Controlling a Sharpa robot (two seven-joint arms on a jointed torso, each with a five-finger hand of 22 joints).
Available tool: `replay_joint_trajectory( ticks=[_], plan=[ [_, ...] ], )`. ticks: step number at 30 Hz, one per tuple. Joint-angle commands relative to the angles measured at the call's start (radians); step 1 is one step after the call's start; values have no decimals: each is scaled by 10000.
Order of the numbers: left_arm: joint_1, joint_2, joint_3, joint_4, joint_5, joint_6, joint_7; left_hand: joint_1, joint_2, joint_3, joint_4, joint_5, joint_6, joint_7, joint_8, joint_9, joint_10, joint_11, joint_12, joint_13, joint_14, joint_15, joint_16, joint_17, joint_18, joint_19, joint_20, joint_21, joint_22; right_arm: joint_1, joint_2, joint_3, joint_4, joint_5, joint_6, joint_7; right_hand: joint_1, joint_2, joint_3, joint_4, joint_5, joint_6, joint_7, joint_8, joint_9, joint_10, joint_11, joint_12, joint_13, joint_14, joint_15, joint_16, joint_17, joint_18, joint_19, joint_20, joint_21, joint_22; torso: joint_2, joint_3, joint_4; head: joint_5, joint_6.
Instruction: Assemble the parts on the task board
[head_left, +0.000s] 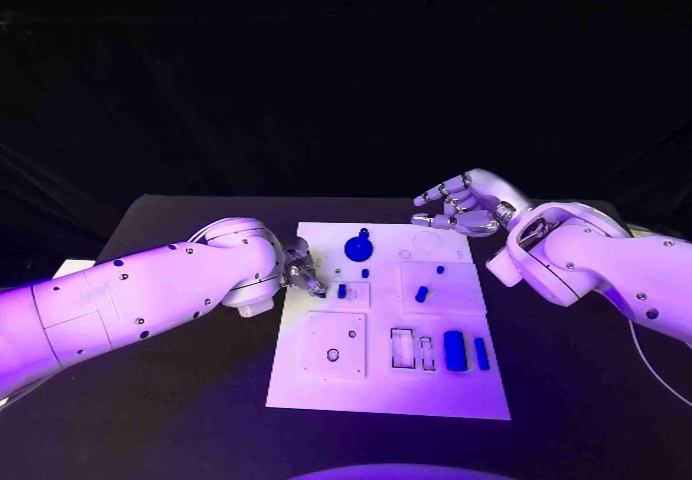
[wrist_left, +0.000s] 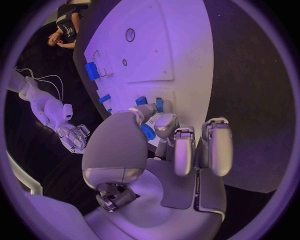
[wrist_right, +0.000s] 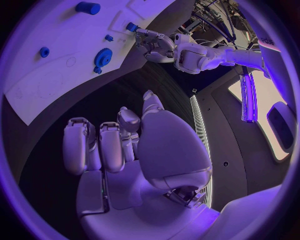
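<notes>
The white task board (head_left: 389, 390) lies mid-table. On it are a blue gear (head_left: 359, 247), a small blue peg (head_left: 421, 294) and two long blue pieces (head_left: 454, 350) near its right edge. My left hand (head_left: 303, 275) is at the board's left edge and pinches a small blue part (wrist_left: 148, 132) between thumb and a finger, low over the board (wrist_left: 169, 45). From the right wrist the same hand (wrist_right: 156, 46) shows with the blue part (wrist_right: 132, 26) at its fingertips. My right hand (head_left: 464, 205) hovers past the board's far right corner, fingers loosely bent, holding nothing.
Black table (head_left: 173, 400) surrounds the board on all sides. The board's near half carries recessed white pockets (head_left: 335, 352). A thin cable (head_left: 652, 372) runs along the right arm. A pale object (head_left: 72, 268) lies at the table's left edge.
</notes>
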Motion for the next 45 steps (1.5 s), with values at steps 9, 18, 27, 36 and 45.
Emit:
replay_joint_trajectory(
  ticks=[9,18,27,36,45],
  plan=[
    [-14,68,-5,-12,-172,409,-141,-82,-43,1333,-1278,76,138,-91,74,10,75,7,5,-25,1037,-29,31,2627,-39,493,-43,12,1749,-7,49,0,-14,-20,154,38,-18,81,-55,10,49,67,14,30,16,-20,-3,-12,4,456,-89,-49,11,55,-71,22,-68,-14,3,-5,12,2,9],
    [-17,230,-8,-184,-29,445,-170,-461,-13,1305,-1136,87,267,-146,149,26,155,-18,70,18,1037,-47,31,2627,-40,496,-53,12,1758,-7,73,0,13,-23,146,30,-4,112,-63,2,74,72,12,31,19,-16,-6,-7,-2,458,-91,-59,4,54,-67,19,-73,-15,5,-3,-9,-9,-16],
    [-17,325,-10,-309,144,742,-287,-1329,5,755,-610,47,459,-256,169,-27,224,-95,202,133,1037,-106,31,2627,-46,510,-97,21,1786,-7,65,0,54,-27,141,17,-9,119,-67,5,76,72,12,30,19,-22,-6,-20,-13,457,-92,-67,-5,55,-68,19,-75,-17,-5,3,-8,-7,-26],
    [-16,364,-10,-358,262,764,-386,-1652,-29,369,-442,45,622,-314,147,-99,329,-142,393,338,1037,-145,31,2627,-69,560,-134,88,1865,-6,66,0,96,-23,124,17,-9,119,-67,5,76,72,12,30,19,-22,-6,-20,-13,457,-92,-67,-5,55,-68,19,-75,-17,-5,1,2,-19,-42],
    [-15,401,-9,-451,273,697,-450,-1896,-15,58,-270,42,749,-342,121,-165,402,-165,513,473,1037,-166,31,2627,-85,595,-157,134,1919,-6,73,0,118,-12,124,18,-9,119,-67,5,76,72,12,30,19,-22,-6,-20,-13,457,-92,-67,-5,55,-68,19,-75,-17,1,-6,0,-17,-52]
  ],
)
